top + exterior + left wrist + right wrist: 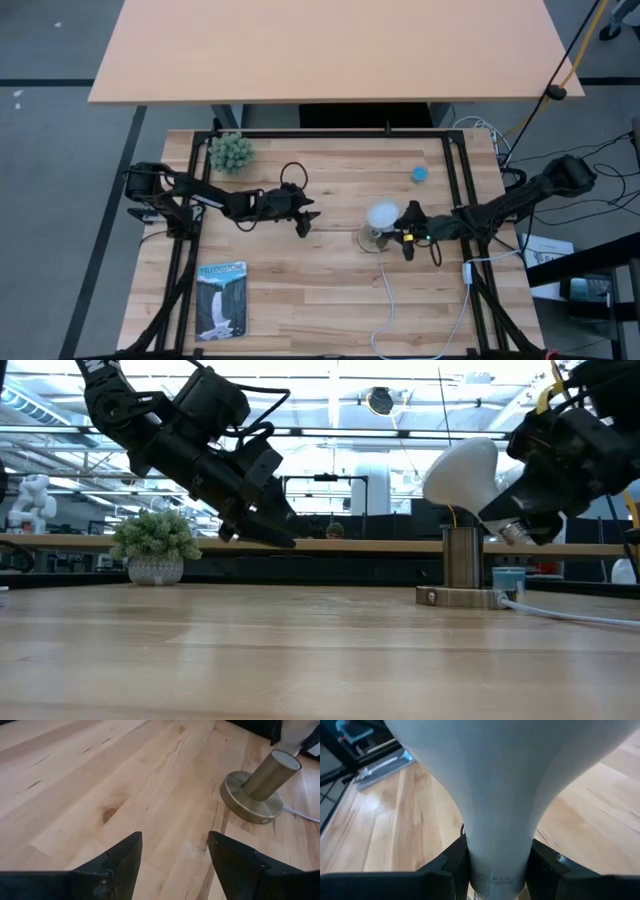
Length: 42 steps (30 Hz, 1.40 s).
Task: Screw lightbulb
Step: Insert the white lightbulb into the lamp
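Observation:
The white lightbulb [383,214] is in my right gripper [408,232], above and just beside the brass socket post [462,556] on its round base [250,802]. In the low view the bulb [462,472] is tilted, dome up and toward the left arm, grey screw base [515,534] down beside the post. My left gripper [304,214] is open and empty above the table's middle, left of the socket. My right gripper pinches the bulb's narrow neck [496,862] just above the screw base, between its two fingers. The fingers come slanting down from the table's right side. The bulb is lifted clear and tilted, its dome pointing up and away from the fingers.
A white cord [385,300] runs from the socket base to the near edge. A small potted plant [231,152] stands at the far left, a small blue round object [420,173] at the far right, a printed card [221,299] at the near left.

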### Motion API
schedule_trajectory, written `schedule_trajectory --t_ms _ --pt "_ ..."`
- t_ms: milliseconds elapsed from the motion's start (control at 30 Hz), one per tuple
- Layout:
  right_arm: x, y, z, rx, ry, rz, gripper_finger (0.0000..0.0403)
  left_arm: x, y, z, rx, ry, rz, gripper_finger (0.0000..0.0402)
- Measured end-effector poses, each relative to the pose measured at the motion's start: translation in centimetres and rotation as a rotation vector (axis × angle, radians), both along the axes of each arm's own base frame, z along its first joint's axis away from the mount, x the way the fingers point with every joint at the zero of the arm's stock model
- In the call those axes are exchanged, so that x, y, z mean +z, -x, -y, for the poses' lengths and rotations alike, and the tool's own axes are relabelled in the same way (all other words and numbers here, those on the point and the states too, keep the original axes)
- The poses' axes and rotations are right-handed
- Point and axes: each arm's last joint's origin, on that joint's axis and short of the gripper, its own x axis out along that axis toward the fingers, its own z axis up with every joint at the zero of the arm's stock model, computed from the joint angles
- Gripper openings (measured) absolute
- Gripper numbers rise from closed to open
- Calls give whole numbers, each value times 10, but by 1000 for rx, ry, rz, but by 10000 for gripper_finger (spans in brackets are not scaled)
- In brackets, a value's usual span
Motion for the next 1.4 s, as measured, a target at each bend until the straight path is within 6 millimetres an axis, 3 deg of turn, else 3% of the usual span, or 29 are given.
schedule_trajectory --t_ms 200,367,467,633,800,933,1200,1300,1400 --pt "-6 -5 -5 -60 -50 11 133 -1 1 0 -4 -7 -14 231" --pt "-15 -22 -7 -73 -40 53 133 6 12 -9 29 -14 -90 231" --pt "-17 -47 -8 -86 15 39 133 17 22 -14 52 -10 -119 231" --pt "-12 -106 1 -57 196 32 133 40 37 -14 83 -34 -107 231" --pt "-10 -147 21 50 199 45 133 42 48 -10 90 -10 -168 231" --pt "-1 -147 31 66 198 24 133 35 52 -7 77 -9 -198 231" --pt "53 -125 31 92 255 79 133 22 59 -5 53 35 -228 231" --pt "55 -128 31 88 287 118 133 22 59 1 59 97 -211 231" --pt "39 -140 32 70 290 147 133 23 57 8 80 97 -183 231"
